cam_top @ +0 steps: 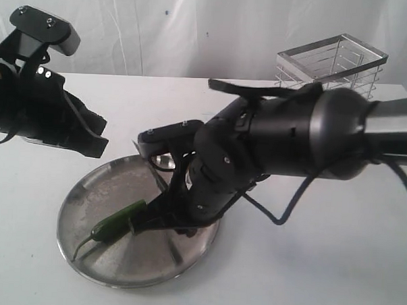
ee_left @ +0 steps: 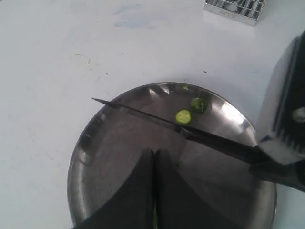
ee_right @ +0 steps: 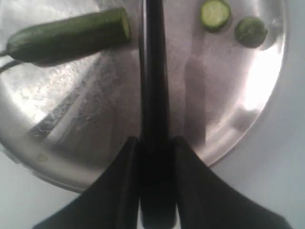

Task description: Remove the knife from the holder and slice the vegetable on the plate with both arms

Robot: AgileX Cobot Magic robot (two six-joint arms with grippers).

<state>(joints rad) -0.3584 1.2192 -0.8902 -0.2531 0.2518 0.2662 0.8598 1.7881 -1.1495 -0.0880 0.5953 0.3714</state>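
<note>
Right gripper [ee_right: 155,157] is clamped on the knife [ee_right: 153,71] by its black handle, blade reaching out over the plate [ee_right: 71,124]. In the left wrist view the dark blade crosses the plate on a diagonal, tip near the rim. Vegetable [ee_right: 69,34] lies on the plate just beside the blade, cut end facing it, stem toward the rim. Two cut pieces [ee_right: 215,13] sit on the far side of the blade, close together near the plate edge. Left gripper [ee_left: 154,191] has fingers pressed together, nothing visible between them, hanging over the plate in its own view; in the exterior view the left arm [cam_top: 43,112] sits off to the plate's left. Holder [cam_top: 332,62] stands well apart at the back of the white table [cam_top: 333,266].
</note>
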